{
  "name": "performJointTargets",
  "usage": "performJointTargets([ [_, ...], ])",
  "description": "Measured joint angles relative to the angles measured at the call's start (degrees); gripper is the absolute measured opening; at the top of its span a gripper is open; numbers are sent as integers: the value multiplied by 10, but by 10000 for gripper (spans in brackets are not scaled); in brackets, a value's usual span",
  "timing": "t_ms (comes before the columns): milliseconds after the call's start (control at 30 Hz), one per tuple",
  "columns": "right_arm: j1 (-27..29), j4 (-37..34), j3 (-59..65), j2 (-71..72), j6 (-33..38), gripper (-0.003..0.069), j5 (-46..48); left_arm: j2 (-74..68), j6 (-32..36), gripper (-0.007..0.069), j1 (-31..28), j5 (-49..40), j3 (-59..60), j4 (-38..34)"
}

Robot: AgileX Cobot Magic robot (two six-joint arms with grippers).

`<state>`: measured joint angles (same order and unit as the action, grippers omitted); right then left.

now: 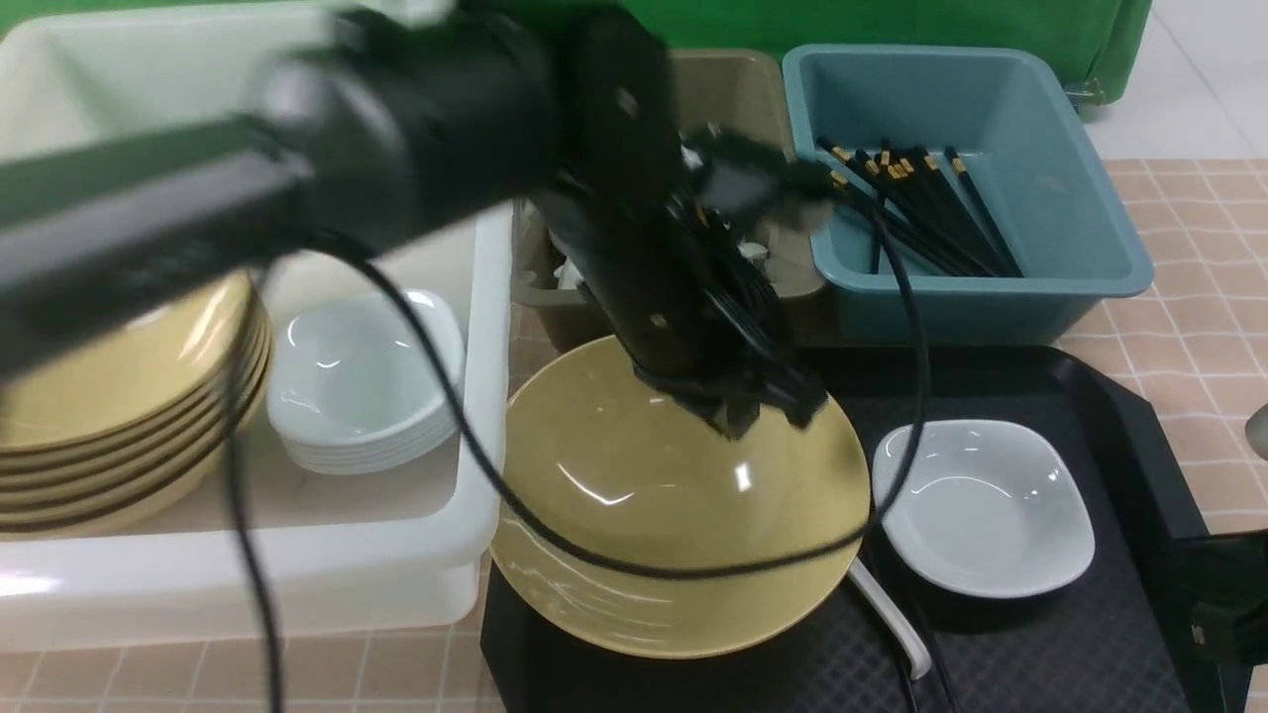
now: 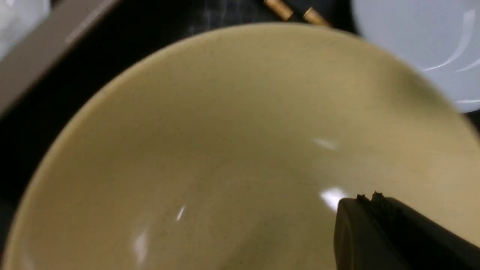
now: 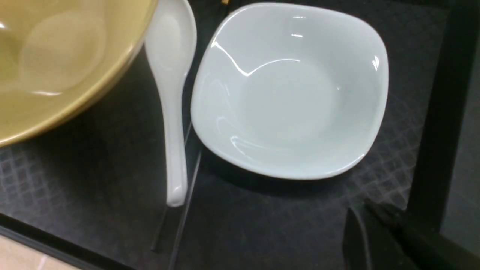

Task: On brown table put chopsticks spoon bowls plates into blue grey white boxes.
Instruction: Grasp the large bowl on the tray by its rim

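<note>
1. The left gripper (image 1: 761,414), jaws pressed together, hangs at the far rim of the yellow bowl (image 1: 674,505). It does not pinch that rim.
2. The left arm and its black cable (image 1: 693,571) cross over the bowl and hide much of the grey box (image 1: 738,94) behind it.
3. The bowl sits at the left edge of the black tray (image 1: 1129,426), just beside the white box (image 1: 480,465).
4. The spoon (image 3: 170,93) lies between the bowl and the white plate (image 1: 986,510), its scoop at the bowl's rim. Loose chopsticks (image 3: 183,210) lie under its handle.
5. The right gripper (image 3: 362,213), closed and empty, hovers near the plate by the tray's right rim.
6. The white box holds stacked bowls (image 1: 129,396) and stacked plates (image 1: 362,386). The blue box (image 1: 1070,129) holds more chopsticks (image 1: 921,208). All the boxes stand on the brown table (image 1: 1199,248).
</note>
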<state>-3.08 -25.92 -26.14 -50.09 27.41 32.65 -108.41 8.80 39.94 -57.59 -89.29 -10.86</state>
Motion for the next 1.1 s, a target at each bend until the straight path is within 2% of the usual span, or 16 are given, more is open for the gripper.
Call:
performJointTargets([
  [133, 0, -2, 0, 0, 0, 38, 0, -43, -7, 4, 13, 19, -1, -14],
  [333, 0, -2, 0, 0, 0, 38, 0, -80, 5, 4, 15, 64, -2, -93],
  [400, 0, -2, 0, 0, 0, 38, -1, -86, 40, 4, 15, 87, -2, -165],
  [433, 0, -2, 0, 0, 0, 38, -1, -86, 40, 4, 15, 88, -2, -172],
  [533, 0, -2, 0, 0, 0, 38, -2, -88, 124, 4, 15, 89, -19, -299],
  [667, 0, -2, 0, 0, 0, 38, -2, -88, 185, 6, 15, 57, -46, -360],
  [767, 0, -2, 0, 0, 1, 38, -2, -81, 183, 9, 3, -16, -86, -318],
  [867, 0, -2, 0, 0, 1, 38, -3, -65, 139, 34, -13, -91, -118, -198],
  [900, 0, -2, 0, 0, 1, 38, -3, -58, 121, 55, -16, -107, -124, -141],
  [967, 0, -2, 0, 0, 1, 39, -3, -53, 95, 80, -21, -117, -127, -83],
  [1000, 0, -2, 0, 0, 1, 40, -3, -50, 70, 115, -24, -120, -126, -19],
  [1100, 0, -2, 0, 0, 1, 42, -3, -51, 26, 211, -24, -113, -126, 79],
])
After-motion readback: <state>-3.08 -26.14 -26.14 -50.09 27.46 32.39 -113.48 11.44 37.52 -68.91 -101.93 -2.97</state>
